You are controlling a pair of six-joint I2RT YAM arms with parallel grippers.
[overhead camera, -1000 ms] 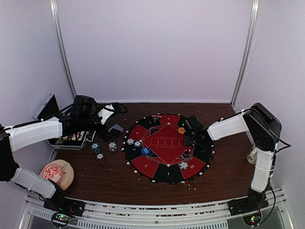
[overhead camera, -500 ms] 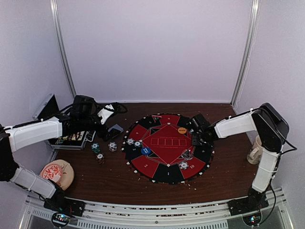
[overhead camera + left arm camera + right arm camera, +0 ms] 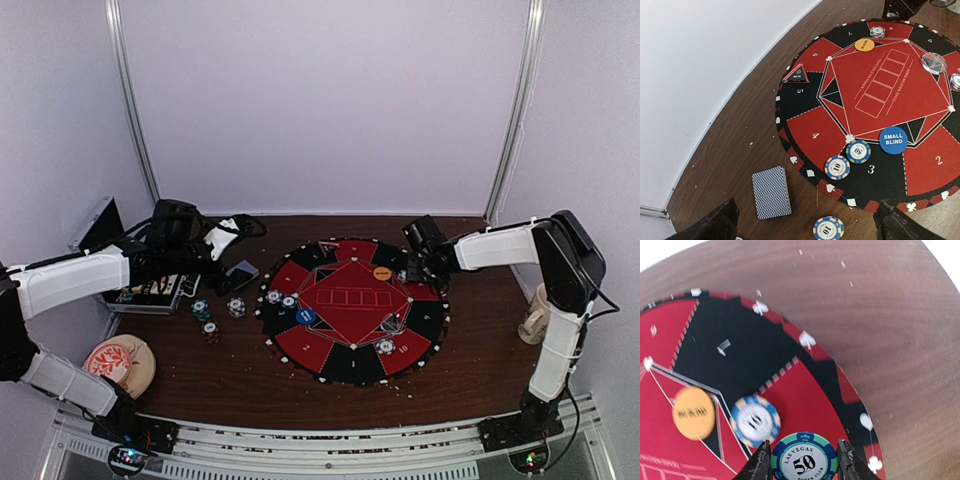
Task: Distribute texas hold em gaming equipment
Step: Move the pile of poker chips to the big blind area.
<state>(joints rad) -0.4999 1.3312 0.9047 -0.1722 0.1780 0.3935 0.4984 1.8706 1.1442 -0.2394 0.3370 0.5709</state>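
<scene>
My right gripper [image 3: 804,463] is shut on a green-and-blue 50 chip [image 3: 804,459], held over a red segment near the mat's far right rim. Just beside it lie a blue-and-white chip [image 3: 755,420] and the orange big-blind disc [image 3: 693,413]. From above, the right gripper [image 3: 416,267] sits at the edge of the red-and-black mat [image 3: 320,350]. My left gripper [image 3: 807,228] stands wide open above the table, left of the mat. Between its fingers lie the blue-backed deck of cards [image 3: 771,192] and a 10 chip [image 3: 828,229]. On the mat lie the blue small-blind disc [image 3: 892,140], a clear disc [image 3: 933,62] and three more chips [image 3: 837,167].
An open metal case [image 3: 98,226] stands at the far left. A round dish with a red pattern [image 3: 120,362] lies at the near left. Small chip stacks [image 3: 201,310] stand on the wood left of the mat. A pale mug [image 3: 535,320] stands at the right.
The right arm has swung from the mat's middle right out to its far right edge, carrying the 50 chip. The left arm has stayed put.
</scene>
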